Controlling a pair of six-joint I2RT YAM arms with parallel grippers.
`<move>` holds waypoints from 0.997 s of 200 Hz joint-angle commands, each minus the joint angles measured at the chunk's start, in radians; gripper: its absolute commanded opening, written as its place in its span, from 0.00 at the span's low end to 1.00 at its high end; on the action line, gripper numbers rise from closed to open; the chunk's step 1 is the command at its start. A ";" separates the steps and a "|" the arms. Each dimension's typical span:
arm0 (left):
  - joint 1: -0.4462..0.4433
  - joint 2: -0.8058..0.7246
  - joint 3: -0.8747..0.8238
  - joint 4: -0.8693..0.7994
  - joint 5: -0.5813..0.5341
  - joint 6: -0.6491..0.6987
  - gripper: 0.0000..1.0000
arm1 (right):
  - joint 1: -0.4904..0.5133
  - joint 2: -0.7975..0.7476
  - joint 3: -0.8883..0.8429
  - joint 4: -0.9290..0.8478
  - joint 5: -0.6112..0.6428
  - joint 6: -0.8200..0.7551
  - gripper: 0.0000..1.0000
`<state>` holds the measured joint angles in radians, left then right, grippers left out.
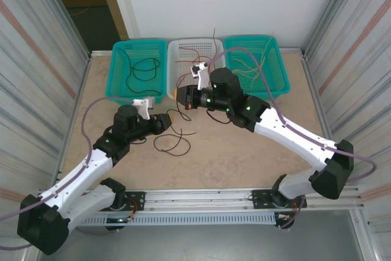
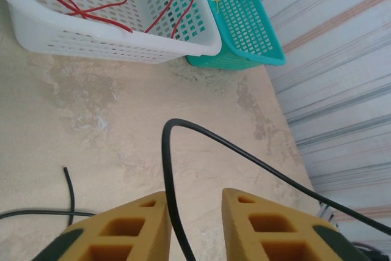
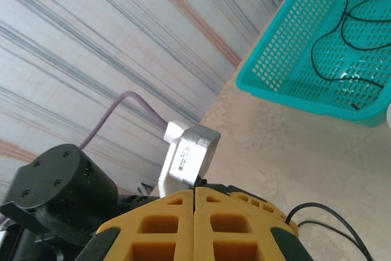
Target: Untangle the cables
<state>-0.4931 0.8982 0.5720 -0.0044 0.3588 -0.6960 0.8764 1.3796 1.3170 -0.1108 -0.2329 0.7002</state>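
Observation:
A black cable lies in loose loops on the table between the arms. In the left wrist view this black cable arches up and runs down between the yellow fingers, resting against the left one. A clear gap separates it from the other finger, so my left gripper is open around it. From above, the left gripper is well above the table at the cable's left end. My right gripper is shut, pads pressed together with nothing seen between them. It hovers just beyond the left gripper, right gripper pointing left.
Three baskets line the back: a teal one with black cables, a white one with red cables, a teal one with yellowish cables. Corrugated walls close both sides. The two wrists are close together mid-table.

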 commanded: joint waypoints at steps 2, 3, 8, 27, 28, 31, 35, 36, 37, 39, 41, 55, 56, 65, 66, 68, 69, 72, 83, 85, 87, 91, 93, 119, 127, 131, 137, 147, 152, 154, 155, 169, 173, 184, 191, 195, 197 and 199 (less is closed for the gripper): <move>-0.007 0.008 0.029 0.008 0.005 0.012 0.20 | -0.009 -0.045 0.018 0.031 -0.006 0.019 0.00; -0.007 0.009 0.029 0.007 0.004 0.012 0.20 | -0.010 -0.046 0.018 0.031 -0.006 0.019 0.00; -0.007 0.011 0.028 0.005 0.002 0.013 0.18 | -0.012 -0.047 0.018 0.031 -0.008 0.021 0.00; -0.007 0.013 0.028 0.003 -0.005 0.012 0.10 | -0.020 -0.054 0.018 0.027 -0.008 0.023 0.00; -0.007 0.013 0.028 0.002 -0.005 0.012 0.09 | -0.021 -0.054 0.018 0.027 -0.008 0.023 0.00; -0.007 0.013 0.028 0.002 -0.005 0.013 0.07 | -0.023 -0.057 0.016 0.025 -0.008 0.022 0.00; -0.007 0.013 0.028 0.003 -0.006 0.014 0.05 | -0.025 -0.059 0.016 0.023 -0.006 0.021 0.00; -0.007 0.013 0.028 0.002 -0.006 0.015 0.05 | -0.026 -0.059 0.016 0.022 -0.005 0.021 0.00; -0.007 0.013 0.028 0.003 -0.006 0.014 0.04 | -0.026 -0.059 0.017 0.021 -0.004 0.020 0.00; -0.007 0.014 0.028 0.003 -0.007 0.014 0.03 | -0.027 -0.060 0.015 0.020 -0.003 0.018 0.00; -0.007 0.013 0.029 0.003 -0.007 0.015 0.02 | -0.028 -0.061 0.016 0.017 -0.001 0.017 0.00; -0.008 0.012 0.032 -0.001 0.000 0.024 0.00 | -0.042 -0.072 0.010 -0.001 0.020 0.013 0.00; -0.009 0.012 0.032 0.000 0.000 0.025 0.00 | -0.043 -0.073 0.010 -0.002 0.022 0.012 0.00; -0.009 0.009 0.032 -0.003 0.011 0.036 0.00 | -0.062 -0.083 0.007 -0.017 0.039 0.013 0.00; -0.009 0.009 0.032 -0.003 0.013 0.038 0.00 | -0.065 -0.084 0.007 -0.020 0.041 0.012 0.00; -0.009 0.008 0.032 -0.006 0.016 0.040 0.00 | -0.070 -0.085 0.008 -0.025 0.046 0.013 0.00; -0.009 0.007 0.032 -0.006 0.018 0.040 0.00 | -0.073 -0.087 0.008 -0.027 0.048 0.012 0.00; -0.010 0.006 0.032 -0.007 0.024 0.047 0.00 | -0.081 -0.090 0.008 -0.036 0.057 0.012 0.00; -0.017 -0.002 0.031 -0.020 0.039 0.066 0.00 | -0.114 -0.101 0.015 -0.069 0.083 0.010 0.00; -0.018 -0.004 0.031 -0.022 0.041 0.071 0.00 | -0.121 -0.103 0.014 -0.073 0.087 0.011 0.00; -0.021 -0.006 0.031 -0.024 0.042 0.075 0.00 | -0.128 -0.103 0.016 -0.079 0.089 0.010 0.00; -0.026 -0.009 0.031 -0.033 0.047 0.084 0.00 | -0.144 -0.106 0.020 -0.086 0.094 0.009 0.00; -0.029 -0.011 0.031 -0.036 0.049 0.089 0.00 | -0.152 -0.107 0.021 -0.092 0.095 0.007 0.00; -0.078 -0.031 0.032 -0.090 0.075 0.158 0.00 | -0.264 -0.109 0.036 -0.139 0.127 0.004 0.00; -0.093 -0.035 0.032 -0.103 0.089 0.174 0.00 | -0.301 -0.107 0.033 -0.149 0.133 0.015 0.00; -0.102 -0.036 0.032 -0.107 0.098 0.180 0.00 | -0.320 -0.106 0.030 -0.150 0.130 0.022 0.00; -0.116 -0.037 0.032 -0.110 0.110 0.187 0.00 | -0.350 -0.104 0.026 -0.150 0.123 0.035 0.00; -0.146 -0.032 0.035 -0.108 0.125 0.196 0.00 | -0.389 -0.101 0.021 -0.151 0.115 0.048 0.00; -0.164 -0.027 0.038 -0.106 0.136 0.202 0.00 | -0.403 -0.099 0.019 -0.152 0.118 0.050 0.00; -0.171 -0.025 0.040 -0.106 0.141 0.205 0.00 | -0.409 -0.098 0.019 -0.153 0.119 0.051 0.00; -0.175 -0.024 0.042 -0.107 0.143 0.207 0.00 | -0.412 -0.097 0.019 -0.154 0.120 0.051 0.00; -0.229 0.013 0.078 -0.134 0.187 0.240 0.00 | -0.441 -0.090 0.020 -0.161 0.127 0.050 0.00; -0.244 0.027 0.092 -0.142 0.202 0.250 0.00 | -0.452 -0.087 0.023 -0.164 0.127 0.050 0.00; -0.290 0.067 0.133 -0.177 0.239 0.288 0.00 | -0.471 -0.080 0.031 -0.175 0.128 0.050 0.00; -0.319 0.093 0.158 -0.200 0.258 0.313 0.00 | -0.483 -0.076 0.036 -0.184 0.130 0.050 0.00; -0.333 0.109 0.174 -0.211 0.268 0.327 0.00 | -0.489 -0.074 0.040 -0.187 0.129 0.049 0.00; -0.340 0.117 0.183 -0.219 0.272 0.335 0.00 | -0.493 -0.072 0.040 -0.188 0.127 0.048 0.00; -0.346 0.125 0.191 -0.225 0.276 0.341 0.00 | -0.496 -0.071 0.042 -0.190 0.125 0.049 0.00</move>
<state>-0.7704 0.9607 0.6659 -0.1436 0.5240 -0.4755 0.4107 1.2942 1.3186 -0.2703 -0.1238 0.7303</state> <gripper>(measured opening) 0.061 0.060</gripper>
